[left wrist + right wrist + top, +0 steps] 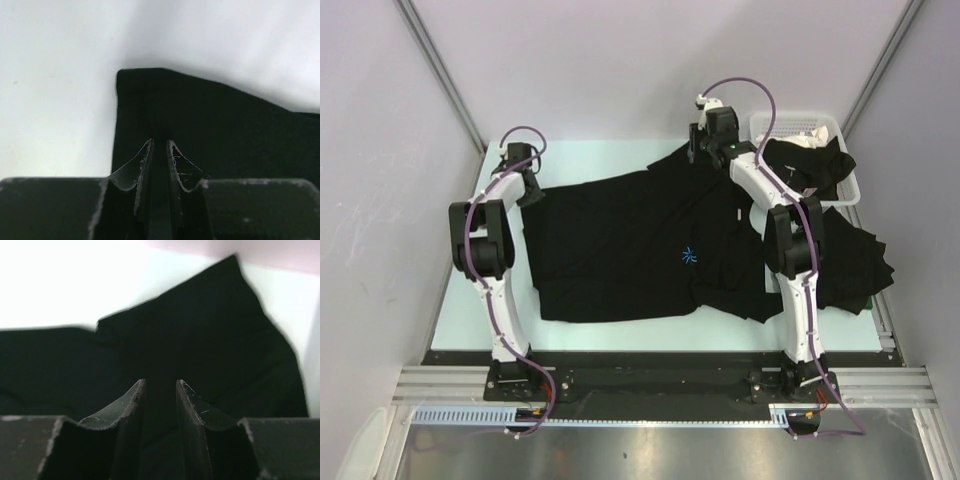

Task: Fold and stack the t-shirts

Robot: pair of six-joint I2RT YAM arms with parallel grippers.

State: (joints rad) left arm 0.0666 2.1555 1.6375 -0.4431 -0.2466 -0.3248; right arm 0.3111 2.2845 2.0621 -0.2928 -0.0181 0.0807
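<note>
Step in hand: laying out the spread t-shirt (620, 250) flat on the table (600, 160); by my reading no fold has been made yet.
Spread t-shirt: across the middle of the table, starburst mark (689, 256) face up, one corner towards the far left corner of the table.
Other t-shirts: one draped in the white basket (820, 125) at the far right corner, a dark heap (855, 265) along the right edge.
Left gripper (160, 142): over the shirt's far left corner, fingers nearly together; I cannot tell whether cloth is pinched.
Right gripper (160, 382): at the shirt's far edge near the basket, fingers parted, cloth lying beneath them.
Next move: probably take two matching edge points and carry them over evenly, so the fold lands square.
Top view only: the whole outline, the basket, the heap, a wrinkled near right part.
Wrist views only: the gaps between the fingers, and the left corner lying flat on the table.
</note>
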